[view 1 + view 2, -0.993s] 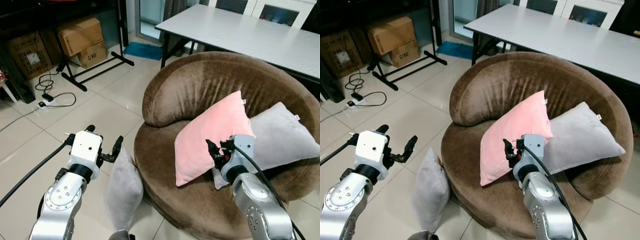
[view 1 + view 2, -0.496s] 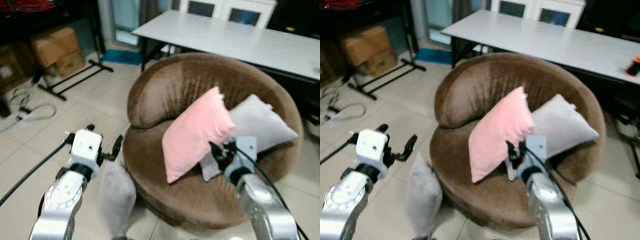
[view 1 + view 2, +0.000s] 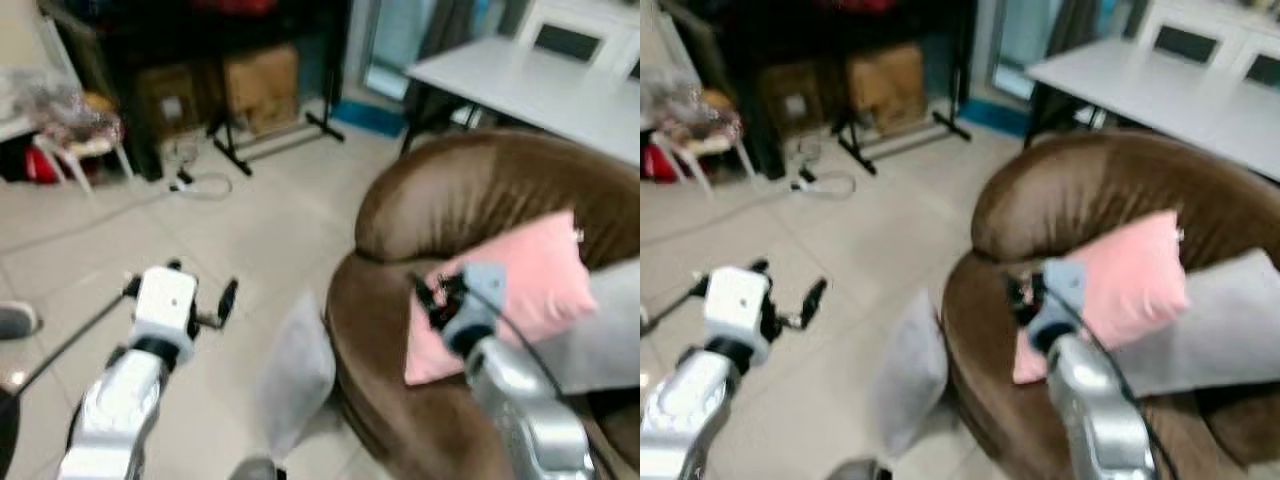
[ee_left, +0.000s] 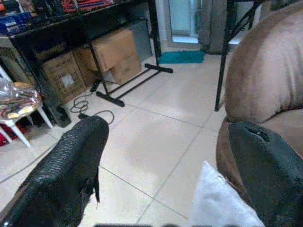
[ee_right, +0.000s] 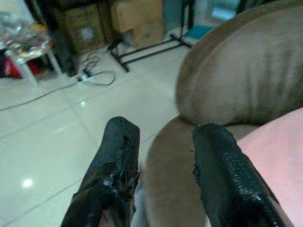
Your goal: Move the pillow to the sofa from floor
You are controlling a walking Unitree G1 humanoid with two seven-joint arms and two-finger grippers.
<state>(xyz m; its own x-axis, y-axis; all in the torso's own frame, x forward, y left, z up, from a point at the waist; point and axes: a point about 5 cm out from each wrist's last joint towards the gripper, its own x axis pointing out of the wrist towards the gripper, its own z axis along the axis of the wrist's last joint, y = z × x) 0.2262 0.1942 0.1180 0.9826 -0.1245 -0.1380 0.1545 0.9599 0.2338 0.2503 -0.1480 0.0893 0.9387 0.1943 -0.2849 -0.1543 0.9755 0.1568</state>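
My left gripper (image 3: 205, 295) is raised over the floor, in front of my chest, and its two black fingers (image 4: 71, 165) are spread wide with nothing between them. Just past them, in the left wrist view, I see a corner of the grey pillow (image 4: 222, 201). This pillow (image 3: 295, 375) stands upright on the tiled floor (image 3: 170, 240), leaning against the outer side of the brown sofa (image 3: 450, 190), between my two arms and a little lower than both grippers. It is not touched by any finger.

My right gripper (image 3: 432, 297) is held over the front edge of the sofa seat. Its fingers (image 5: 116, 165) are parted too, with an empty gap between them, as the right wrist view shows. Close to them, on the seat, lies a pink pillow (image 3: 530, 280), tilted against the backrest. The gripper is just beside its lower corner, but I cannot tell if it touches. Behind the pink one there is a second grey pillow (image 3: 1230, 330), also on the sofa.

Further away, behind the sofa, stands a white table (image 3: 520, 85). On the far side of the floor there are cardboard boxes (image 3: 255, 85) under a dark shelf, a black metal stand (image 3: 280, 140), some cables (image 3: 200, 185) on the tiles and a small white stool (image 3: 70, 150) with something wrapped in plastic on it. The head views are rather blurred.
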